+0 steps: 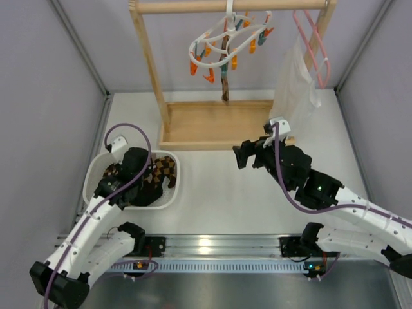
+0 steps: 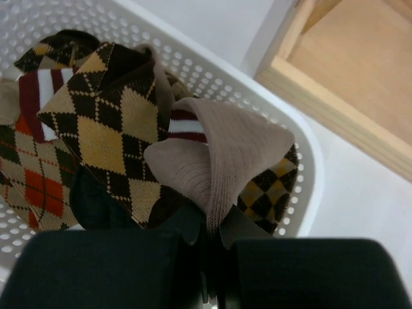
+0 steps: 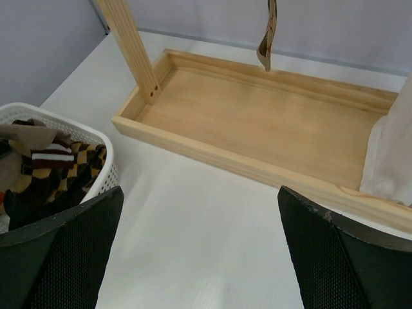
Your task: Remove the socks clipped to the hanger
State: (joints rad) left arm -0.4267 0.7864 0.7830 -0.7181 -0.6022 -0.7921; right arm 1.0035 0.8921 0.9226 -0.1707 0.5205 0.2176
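The white oval hanger point(image 1: 225, 40) with orange and teal clips hangs on the wooden rail. One brown sock point(image 1: 224, 78) still dangles from it; its tip shows in the right wrist view point(image 3: 266, 38). Several argyle socks point(image 1: 162, 172) lie in the white basket point(image 1: 175, 192), and they also show in the left wrist view point(image 2: 109, 122). My left gripper point(image 1: 143, 172) is low over the basket, shut on a tan ribbed sock point(image 2: 225, 154) that is pinched between its jaws point(image 2: 215, 228). My right gripper point(image 1: 239, 156) is open and empty above the table point(image 3: 199, 199).
The wooden rack's base tray point(image 1: 219, 122) lies behind my right gripper and also shows in the right wrist view point(image 3: 270, 122). A pink hanger point(image 1: 310, 38) with a white translucent garment point(image 1: 296, 80) hangs at the right. Grey walls close both sides.
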